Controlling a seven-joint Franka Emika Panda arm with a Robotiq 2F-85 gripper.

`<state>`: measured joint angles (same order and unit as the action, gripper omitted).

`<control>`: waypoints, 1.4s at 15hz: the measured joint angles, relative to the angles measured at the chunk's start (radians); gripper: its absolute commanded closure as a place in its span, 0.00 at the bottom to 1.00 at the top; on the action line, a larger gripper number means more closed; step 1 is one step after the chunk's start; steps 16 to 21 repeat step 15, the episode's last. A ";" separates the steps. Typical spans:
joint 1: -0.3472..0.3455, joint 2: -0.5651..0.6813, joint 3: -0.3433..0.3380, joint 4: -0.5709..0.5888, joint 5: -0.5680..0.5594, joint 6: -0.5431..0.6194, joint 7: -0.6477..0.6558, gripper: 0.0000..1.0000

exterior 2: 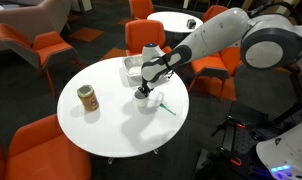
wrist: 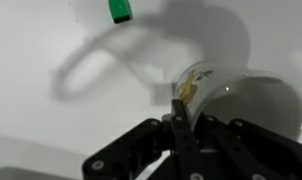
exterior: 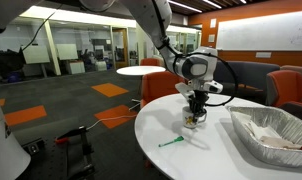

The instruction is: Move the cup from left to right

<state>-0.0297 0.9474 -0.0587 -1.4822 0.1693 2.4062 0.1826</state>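
Note:
The cup (exterior: 195, 120) is a small white mug near the middle of the round white table (exterior: 181, 160). It shows in both exterior views (exterior 2: 144, 101). My gripper (exterior: 196, 106) comes down on it from above (exterior 2: 143, 93). In the wrist view the fingers (wrist: 178, 112) are closed together on the cup's rim (wrist: 226, 85), with a yellowish mark beside them. The cup's base looks at or just above the tabletop; I cannot tell which.
A green marker (exterior: 172, 142) lies on the table next to the cup (exterior 2: 163, 104) (wrist: 119, 10). A foil tray (exterior: 281, 148) sits at the table's edge (exterior 2: 131, 66). A brown jar with a light lid (exterior 2: 87, 98) stands apart. Orange chairs surround the table.

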 measured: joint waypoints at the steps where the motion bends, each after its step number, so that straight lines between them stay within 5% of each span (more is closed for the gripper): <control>1: 0.000 0.004 0.001 0.007 0.001 0.000 0.000 0.56; 9: -0.016 -0.107 0.036 -0.016 0.003 0.017 -0.039 0.00; 15: 0.027 -0.338 0.014 -0.229 -0.133 0.018 -0.043 0.00; 21: 0.027 -0.338 0.014 -0.229 -0.133 0.018 -0.043 0.00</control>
